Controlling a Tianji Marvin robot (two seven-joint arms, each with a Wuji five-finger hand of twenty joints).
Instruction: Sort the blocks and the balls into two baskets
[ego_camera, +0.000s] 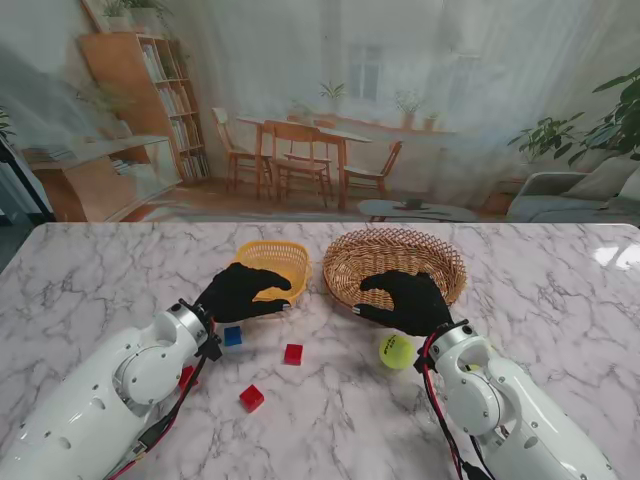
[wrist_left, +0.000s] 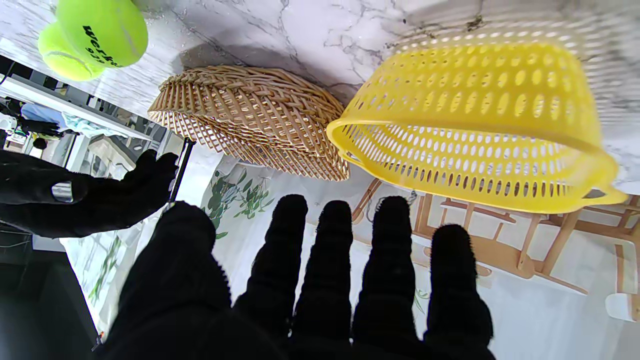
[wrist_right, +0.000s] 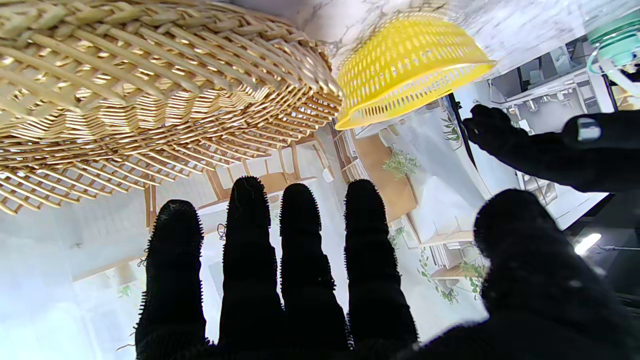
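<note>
Nearest to the robot, a red block (ego_camera: 251, 397) lies on the marble counter (ego_camera: 90, 280) between the two white forearms. Another red block (ego_camera: 293, 353) sits a little farther out, and a blue block (ego_camera: 233, 336) lies just beside the left wrist. A scrap of red (ego_camera: 187, 376) shows at the edge of the left forearm, too hidden to name. On the right side, a yellow-green tennis ball (ego_camera: 396, 350) rests on the counter just beside the right wrist; the left wrist view shows two tennis balls (wrist_left: 92, 37) there, one behind the other.

Farther out, the left hand (ego_camera: 240, 292) hovers with its black-gloved fingers (wrist_left: 327, 250) spread and holding nothing, fingertips over the near rim of the yellow plastic basket (ego_camera: 276, 262). The right hand (ego_camera: 405, 300) is likewise spread and empty, fingers (wrist_right: 297, 240) straight and slightly apart, reaching over the near rim of the round wicker basket (ego_camera: 395, 262). The two baskets stand side by side, close together, yellow on the left, wicker on the right. As far as the stand view shows, neither basket holds anything. Beyond them the counter runs to a backdrop printed with a dining room.
</note>
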